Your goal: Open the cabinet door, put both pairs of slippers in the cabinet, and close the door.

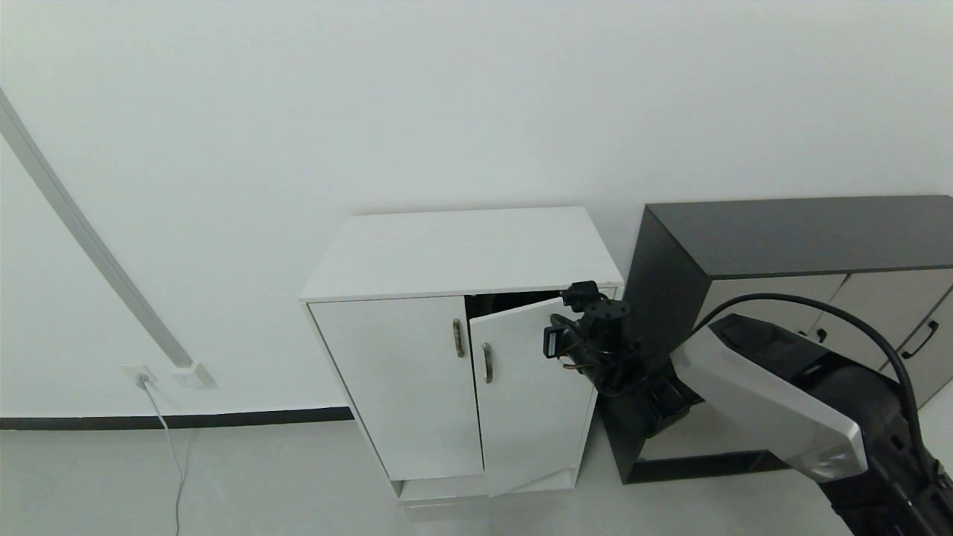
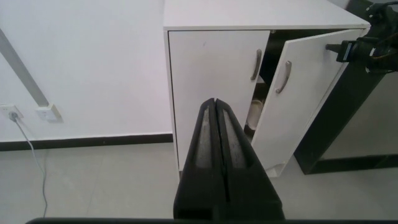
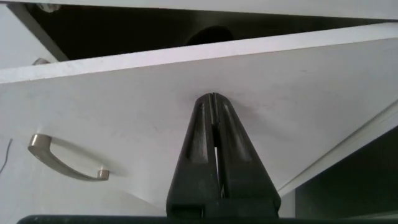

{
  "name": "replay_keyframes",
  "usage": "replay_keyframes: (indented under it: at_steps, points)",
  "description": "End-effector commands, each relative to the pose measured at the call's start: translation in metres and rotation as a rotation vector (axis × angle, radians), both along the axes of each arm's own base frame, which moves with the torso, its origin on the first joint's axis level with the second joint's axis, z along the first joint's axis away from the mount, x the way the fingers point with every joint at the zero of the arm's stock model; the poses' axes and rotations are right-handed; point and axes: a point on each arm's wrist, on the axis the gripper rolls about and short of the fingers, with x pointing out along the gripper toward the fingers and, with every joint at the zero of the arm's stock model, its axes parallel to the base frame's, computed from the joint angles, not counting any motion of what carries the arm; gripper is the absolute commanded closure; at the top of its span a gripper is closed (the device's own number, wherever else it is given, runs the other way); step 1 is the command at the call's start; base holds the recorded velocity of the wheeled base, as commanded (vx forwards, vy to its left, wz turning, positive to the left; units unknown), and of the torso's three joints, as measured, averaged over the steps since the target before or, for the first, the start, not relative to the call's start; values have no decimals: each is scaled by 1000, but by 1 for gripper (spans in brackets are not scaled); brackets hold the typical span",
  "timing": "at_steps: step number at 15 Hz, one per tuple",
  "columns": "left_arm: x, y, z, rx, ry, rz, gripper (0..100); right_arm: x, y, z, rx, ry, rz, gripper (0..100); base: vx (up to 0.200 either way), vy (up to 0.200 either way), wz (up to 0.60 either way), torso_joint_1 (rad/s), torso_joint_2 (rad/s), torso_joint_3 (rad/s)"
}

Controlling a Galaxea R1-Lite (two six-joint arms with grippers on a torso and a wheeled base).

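Cabinet: I have the white cabinet (image 1: 454, 253) against the wall, standing on the floor (image 1: 223, 484), with 2 doors side by side.
Left door: the left door (image 1: 394, 380) sits flush and shut, its metal handle (image 1: 458, 337) upright by the centre seam.
Right door: the right door (image 1: 528, 402) stands partly open. Its handle edge is swung out toward me, it is hinged on the side next to the dark cabinet, and a dark gap shows above it under the cabinet top. Its handle (image 1: 487, 362) is upright near the free edge.
Inside: through the gap, from the left wrist view, I see a pale shape (image 2: 254, 115) low in the cabinet. I cannot tell what it is.
Right tool: the right tool (image 3: 214, 99) has its 2 fingers together with only a thin slit between them, gripping nothing. Its tip is set against the outer face of the right door, close under the door's top edge and well apart from the handle.
Left tool: the left tool (image 2: 214, 102) is fully closed and empty. It hangs in front of the cabinet, clear of it, pointing toward the left door.
Dark cabinet: a dark cabinet (image 1: 782, 231) stands just beside the white one on the robot's right.
Wall: a socket (image 1: 140, 374) sits low on the wall to the left, with a cable (image 1: 171, 447) trailing down to the floor.
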Motion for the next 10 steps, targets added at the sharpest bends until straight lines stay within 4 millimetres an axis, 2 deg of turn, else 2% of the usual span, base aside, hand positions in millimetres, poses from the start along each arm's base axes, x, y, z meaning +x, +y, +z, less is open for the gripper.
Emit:
replay_keyframes:
  at_steps: [1, 5, 10]
  points:
    - [0, 0, 0, 0, 0, 0, 100, 5, -1, -7, -1, 2, -9, 100, 0, 0, 0, 0, 0, 0]
    - [0, 0, 0, 0, 0, 0, 100, 10, -3, -7, 5, -9, -17, 100, 0, 0, 0, 0, 0, 0]
    - [0, 0, 0, 0, 0, 0, 100, 26, -8, -14, 18, -33, -43, 100, 0, 0, 0, 0, 0, 0]
